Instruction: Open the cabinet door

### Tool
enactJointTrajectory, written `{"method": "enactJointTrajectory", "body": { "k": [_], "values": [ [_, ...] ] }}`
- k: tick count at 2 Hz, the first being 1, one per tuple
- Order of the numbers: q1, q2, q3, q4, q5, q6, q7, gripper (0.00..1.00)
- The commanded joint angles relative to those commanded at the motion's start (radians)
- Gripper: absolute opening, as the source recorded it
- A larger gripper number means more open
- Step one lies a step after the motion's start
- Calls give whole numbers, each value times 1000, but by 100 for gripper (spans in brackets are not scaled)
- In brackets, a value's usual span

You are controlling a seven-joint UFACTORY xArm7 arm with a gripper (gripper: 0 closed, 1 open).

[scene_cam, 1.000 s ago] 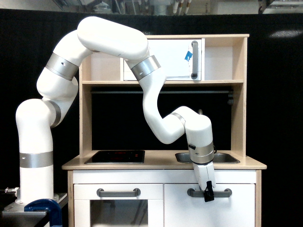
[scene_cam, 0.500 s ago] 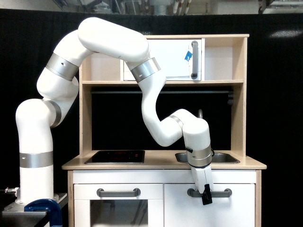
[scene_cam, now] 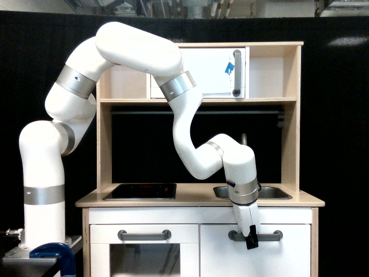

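While the arm reaches down past the surface (scene_cam: pixel 173 199), its gripper (scene_cam: pixel 251 241) sits at the grey handle (scene_cam: pixel 270 235) of the cabinet door (scene_cam: pixel 288 254), lower on the exterior view's right. Whether the jaws clasp the handle cannot be told. That door looks shut.

We cannot tell whether the gripper (scene_cam: pixel 251 241) is open or closed; its dark fingers overlap the grey bar handle (scene_cam: pixel 268 235), hiding part of it. The picture's bottom edge cuts off the cabinet door (scene_cam: pixel 282 254) and the oven door (scene_cam: pixel 144 257). The arm covers part of the upper white door (scene_cam: pixel 210 72) and of the sink (scene_cam: pixel 271 192).
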Motion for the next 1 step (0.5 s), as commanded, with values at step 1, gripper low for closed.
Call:
{"method": "enactJointTrajectory", "body": {
  "k": [1],
  "values": [
    [5,-21,16,-8,-17,-6,37,0]
  ]
}}
